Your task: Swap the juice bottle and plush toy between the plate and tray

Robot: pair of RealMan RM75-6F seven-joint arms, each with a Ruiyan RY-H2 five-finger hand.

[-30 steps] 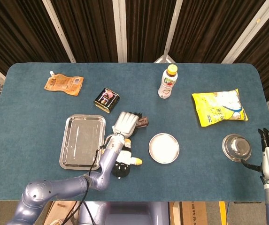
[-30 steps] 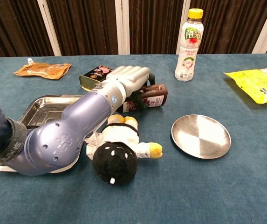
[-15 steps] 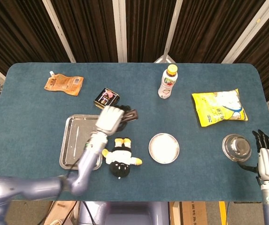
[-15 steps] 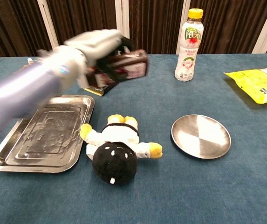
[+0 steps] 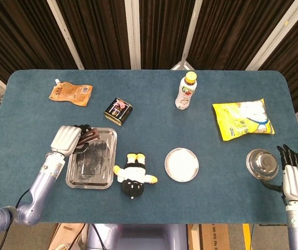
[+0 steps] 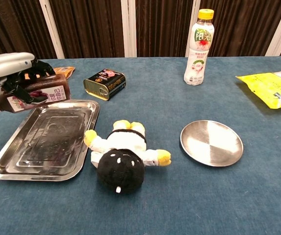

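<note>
My left hand (image 5: pixel 66 139) (image 6: pixel 9 64) grips a dark juice bottle (image 5: pixel 87 136) (image 6: pixel 31 96) with a white cap. It holds the bottle on its side in the air, above the left part of the steel tray (image 5: pixel 91 173) (image 6: pixel 47 143). The black, white and yellow plush toy (image 5: pixel 133 175) (image 6: pixel 123 157) lies on the cloth between the tray and the round steel plate (image 5: pixel 181 164) (image 6: pixel 211 143). Nothing lies on the tray or the plate. My right hand (image 5: pixel 293 176) hovers above the table's right edge, fingers straight, holding nothing.
A white drink bottle (image 5: pixel 186 91) (image 6: pixel 199 46) with a yellow cap stands at the back. A dark tin (image 5: pixel 118 111) (image 6: pixel 105 83) and an orange pouch (image 5: pixel 70 92) lie behind the tray. At the right are a yellow snack bag (image 5: pixel 244 119) and a small metal bowl (image 5: pixel 261 163).
My left hand lifted the juice bottle from beside the plush toy and carried it left, to above the tray's left side. The right hand barely moved.
</note>
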